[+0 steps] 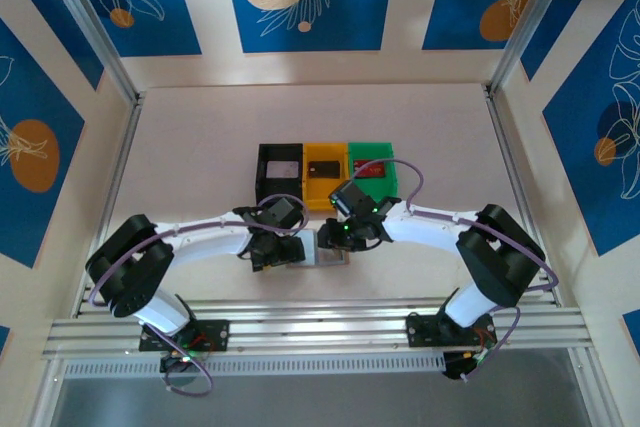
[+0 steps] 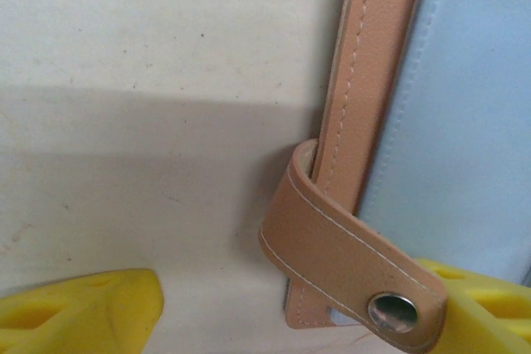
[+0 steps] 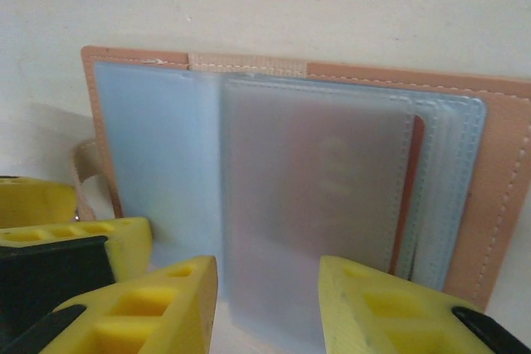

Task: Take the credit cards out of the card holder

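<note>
Matte tabletop (image 2: pixel 124 39), stitched leather card holder (image 2: pixel 357 80)

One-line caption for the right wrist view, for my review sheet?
Right gripper, open, at the near edge of a frosted sleeve in the spread card holder.

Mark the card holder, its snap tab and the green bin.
card holder (image 3: pixel 503 205), right wrist view, tan right border
snap tab (image 2: pixel 340 246), left wrist view, strap's middle
green bin (image 1: pixel 374 150), top external view, far wall
</note>
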Robot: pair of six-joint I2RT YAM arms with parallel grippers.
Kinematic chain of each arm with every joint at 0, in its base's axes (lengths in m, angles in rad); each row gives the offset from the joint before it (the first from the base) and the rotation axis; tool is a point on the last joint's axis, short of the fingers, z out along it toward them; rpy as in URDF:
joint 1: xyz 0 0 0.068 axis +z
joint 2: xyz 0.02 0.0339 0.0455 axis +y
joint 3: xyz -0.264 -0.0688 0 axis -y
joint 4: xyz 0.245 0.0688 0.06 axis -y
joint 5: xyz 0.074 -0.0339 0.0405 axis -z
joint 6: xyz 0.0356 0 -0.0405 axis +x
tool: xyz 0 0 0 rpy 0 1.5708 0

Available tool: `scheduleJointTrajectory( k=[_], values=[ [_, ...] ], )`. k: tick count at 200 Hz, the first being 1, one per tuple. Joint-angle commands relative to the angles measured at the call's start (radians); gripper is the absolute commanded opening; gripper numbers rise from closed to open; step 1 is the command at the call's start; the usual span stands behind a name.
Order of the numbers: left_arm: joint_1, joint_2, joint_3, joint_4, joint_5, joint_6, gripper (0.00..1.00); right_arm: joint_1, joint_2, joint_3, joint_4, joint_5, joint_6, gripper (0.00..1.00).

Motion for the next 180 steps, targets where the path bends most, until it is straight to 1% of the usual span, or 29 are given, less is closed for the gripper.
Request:
scheduleJointTrajectory(
  k=[1,28,40,123,157,180],
  values=[
    [-0.04,0.094,-0.071,0.168,0.12,-0.026,0.78,0.005,-0.007,-0.006,-0.001,-0.02,0.003,0.38],
    [-0.043,0.081,-0.07,0.149,0.105,-0.022,0.78,0.003,-0.022,0.018,-0.097,0.086,0.015,0.38],
    [-0.043,0.08,-0.071,0.14,0.1,-0.021,0.78,0.002,-0.018,0.03,-0.125,0.108,0.014,0.38],
    [-0.058,0.109,-0.084,0.158,0.102,-0.038,0.78,0.026,0.024,0.035,-0.138,0.144,0.026,0.39],
    [-0.068,0.126,-0.086,0.179,0.108,-0.046,0.78,0.038,0.031,0.038,-0.109,0.114,0.016,0.38],
    [-0.074,0.138,-0.081,0.184,0.11,-0.048,0.78,0.044,0.027,0.039,-0.096,0.099,0.015,0.35]
  ],
)
